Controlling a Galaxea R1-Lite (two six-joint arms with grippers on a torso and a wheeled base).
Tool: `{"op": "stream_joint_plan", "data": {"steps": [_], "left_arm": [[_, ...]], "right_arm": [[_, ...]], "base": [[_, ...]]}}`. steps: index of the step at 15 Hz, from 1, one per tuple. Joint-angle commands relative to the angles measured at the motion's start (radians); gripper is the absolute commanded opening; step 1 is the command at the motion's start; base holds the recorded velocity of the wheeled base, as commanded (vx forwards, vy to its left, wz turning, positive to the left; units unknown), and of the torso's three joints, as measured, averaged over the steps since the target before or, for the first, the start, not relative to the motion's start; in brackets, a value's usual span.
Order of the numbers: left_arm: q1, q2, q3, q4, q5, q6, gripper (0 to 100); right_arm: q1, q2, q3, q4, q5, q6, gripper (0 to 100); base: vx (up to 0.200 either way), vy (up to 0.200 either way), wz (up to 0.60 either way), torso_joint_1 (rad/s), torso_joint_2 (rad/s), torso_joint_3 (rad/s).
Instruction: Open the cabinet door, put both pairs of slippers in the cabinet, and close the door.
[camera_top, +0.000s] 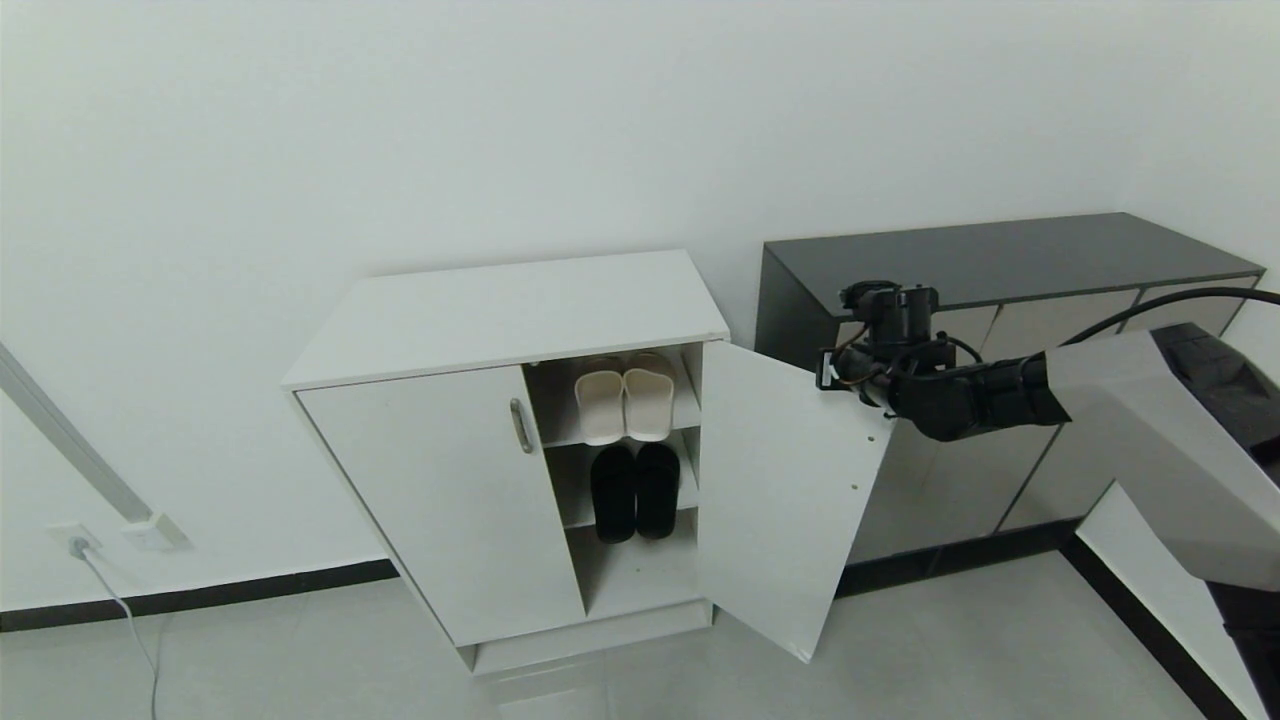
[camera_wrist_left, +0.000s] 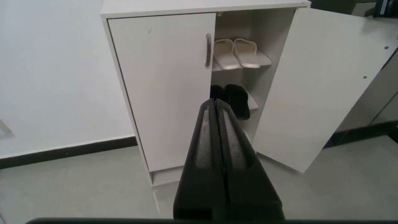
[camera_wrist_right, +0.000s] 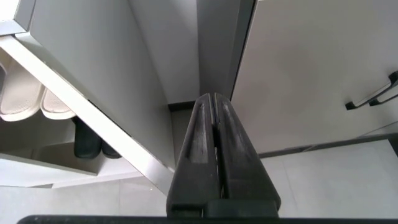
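One socket (camera_top: 72, 540) sits low on the wall at far left, with a cable (camera_top: 130, 620) hanging from it to the floor.

Left tool (camera_wrist_left: 214, 102): fingers clenched flat against each other, nothing between them. It is aimed at the cabinet front and held well apart from it.

Cabinet (camera_top: 500, 310): white, standing against the wall. Left door (camera_top: 440, 490) is shut, with a vertical handle (camera_top: 521, 426) near its inner edge. The right half is open to view.

Upper shelf: beige slippers (camera_top: 625, 402), side by side and touching. Middle shelf, directly below: black slippers (camera_top: 634, 490), also side by side. Both pairs are inside the cabinet. Bottom compartment holds nothing visible.

Right door (camera_top: 780, 480): swung wide open, its inner face towards the camera and its free edge pointing out to the right.

Right arm: comes in from the right, forearm roughly level, crossing in front of the sideboard (camera_top: 1000, 250). Right tool (camera_top: 830, 372) is just beside the upper free corner of the right door, on its outer side. Fingers are clenched together and grasp nothing. Contact with the door cannot be told.

Sideboard: dark top, pale fronts, beside the cabinet against the same wall.
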Motion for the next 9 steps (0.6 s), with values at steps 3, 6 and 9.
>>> {"op": "stream_joint_plan", "data": {"steps": [3, 6, 9], "left_arm": [[0.000, 0.001, 0.000, 0.000, 0.000, 0.000, 0], [0.000, 0.001, 0.000, 0.000, 0.000, 0.000, 0], [0.000, 0.001, 0.000, 0.000, 0.000, 0.000, 0]], "right_arm": [[0.007, -0.025, 0.006, 0.048, -0.002, 0.000, 0], [0.024, -0.065, 0.052, 0.065, -0.007, 0.002, 0], [0.087, -0.150, 0.183, 0.059, -0.008, 0.002, 0]], "base": [[0.000, 0.000, 0.00, 0.000, 0.00, 0.000], [0.000, 0.000, 0.00, 0.000, 0.00, 0.000], [0.000, 0.000, 0.00, 0.000, 0.00, 0.000]]}}
